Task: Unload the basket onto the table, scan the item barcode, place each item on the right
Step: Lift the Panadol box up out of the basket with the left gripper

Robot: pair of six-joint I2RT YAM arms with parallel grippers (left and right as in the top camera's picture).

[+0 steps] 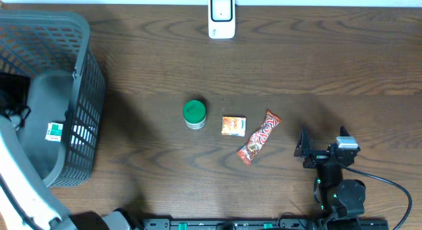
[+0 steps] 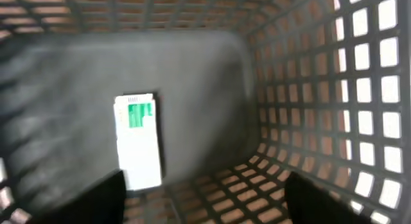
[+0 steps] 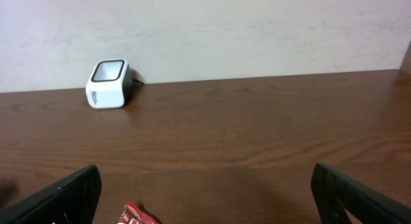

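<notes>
My left gripper (image 2: 205,193) hangs spread and empty inside the basket (image 1: 86,105) at the table's 9 o'clock, above a white-and-green box (image 2: 137,140) lying flat on its floor, and my right gripper (image 3: 209,195) stands wide open with nothing in it at 4 o'clock. The candy bar (image 1: 258,136) lies at 9 o'clock from those right fingers, near a small orange box (image 1: 233,125) and a green-lidded tub (image 1: 194,113). It looks light, crinkly, probably slippery and easy to snap, so I'd pinch gently across its middle. The dark wood table (image 1: 330,65) looks flat and smooth, with the scanner (image 1: 221,16) at its 12 o'clock edge before a pale wall (image 3: 257,31).
</notes>
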